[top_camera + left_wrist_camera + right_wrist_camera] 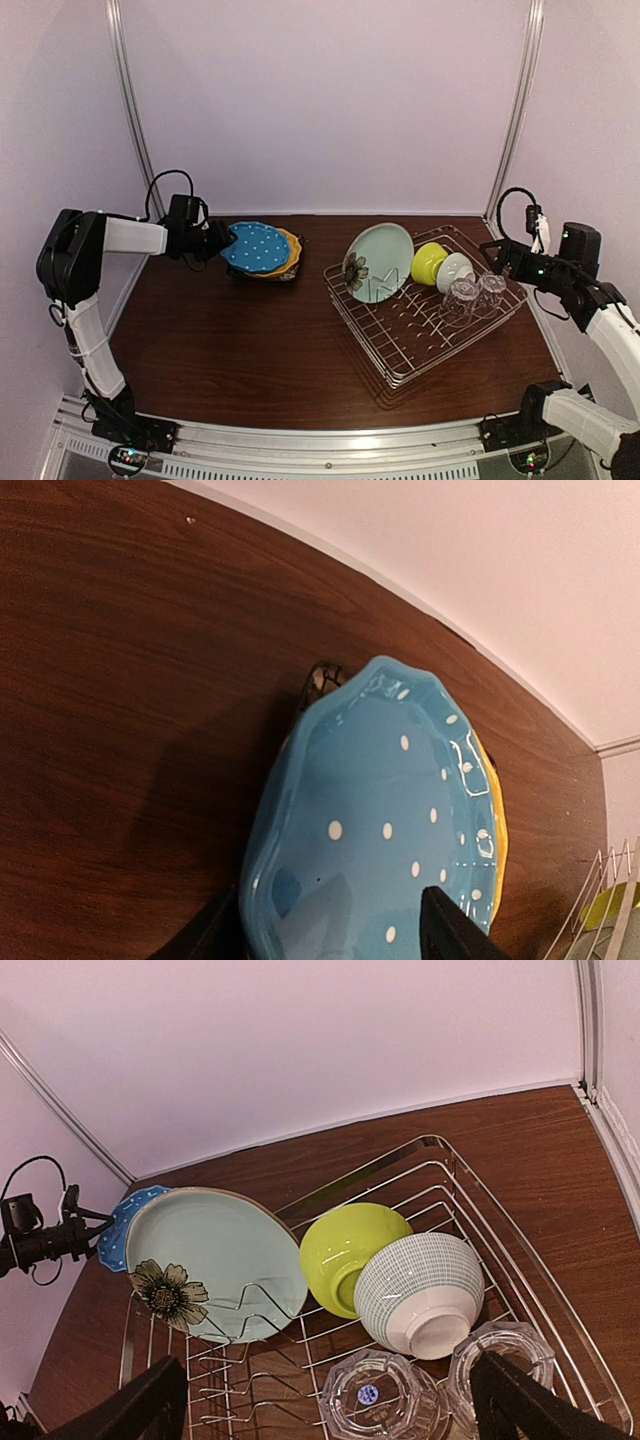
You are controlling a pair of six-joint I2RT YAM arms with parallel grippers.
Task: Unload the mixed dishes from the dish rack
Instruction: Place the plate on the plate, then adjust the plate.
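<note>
left hand (pixel 218 240) reaches over the far left of the desk (pixel 230 340), fingers (pixel 455 930) part-way apart on either side of the near rim of the blue plate (pixel 380 810). whether they touch it cannot be told. ahead of this hand the blue plate lies on an orange plate (pixel 292 255), with a dark plate (pixel 322 677) at the bottom. right hand (pixel 335 1405) hangs wide open, holding nothing, over the rack (pixel 400 350). just below it sit two glasses (pixel 380 1395). beyond them the white bowl (pixel 420 1295) touches the green bowl (pixel 340 1245), and further left the teal plate (pixel 215 1260) stands on edge.
</note>
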